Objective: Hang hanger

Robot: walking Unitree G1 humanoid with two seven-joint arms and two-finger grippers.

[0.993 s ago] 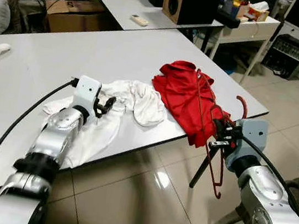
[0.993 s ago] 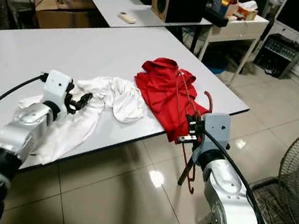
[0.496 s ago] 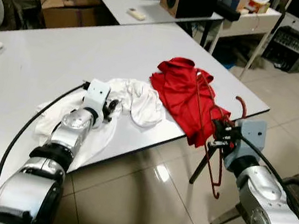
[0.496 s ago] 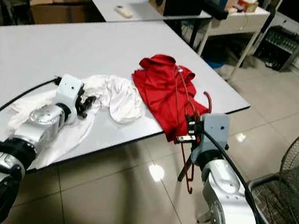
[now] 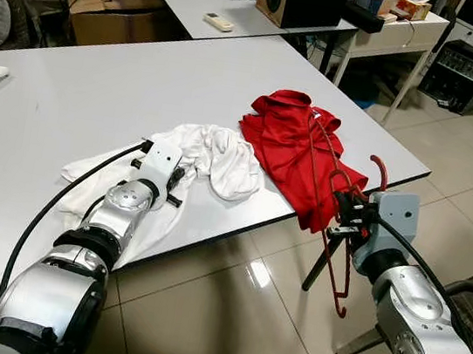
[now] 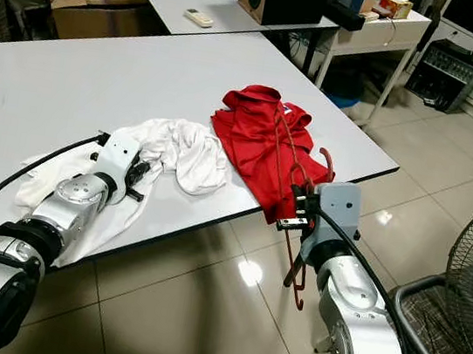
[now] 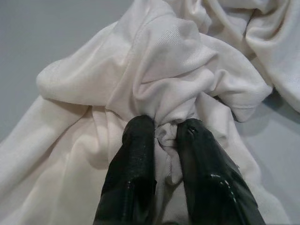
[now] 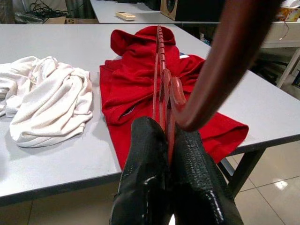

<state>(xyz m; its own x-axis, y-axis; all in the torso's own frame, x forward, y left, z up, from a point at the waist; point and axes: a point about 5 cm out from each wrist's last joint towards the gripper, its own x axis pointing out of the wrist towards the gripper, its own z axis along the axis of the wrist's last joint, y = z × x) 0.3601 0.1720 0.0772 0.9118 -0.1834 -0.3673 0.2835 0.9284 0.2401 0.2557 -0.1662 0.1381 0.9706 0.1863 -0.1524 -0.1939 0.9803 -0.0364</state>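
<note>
Right jaws clamp hanger point(image 8: 164, 89); left pinch white shirt point(image 7: 154, 84).

We see an evenly lit room, bright and without hard shadow. Light from overhead glares as a white patch on the glossy beige floor tiles point(image 5: 255, 278), and a second, fainter patch shines by the far table legs. The matte pale grey tabletop point(image 5: 97, 105) takes the light softly; only a thin shadow lies under the crumpled white cotton garment point(image 6: 178, 151). Both head views are sharp, with no motion blur, and straight table edges bow slightly toward the corners. In the left wrist view the two black fingers point(image 7: 136, 178) are soft while the cloth folds are crisp. In the right wrist view the curved dark-red hanger hook point(image 8: 234, 56) is out of focus.
</note>
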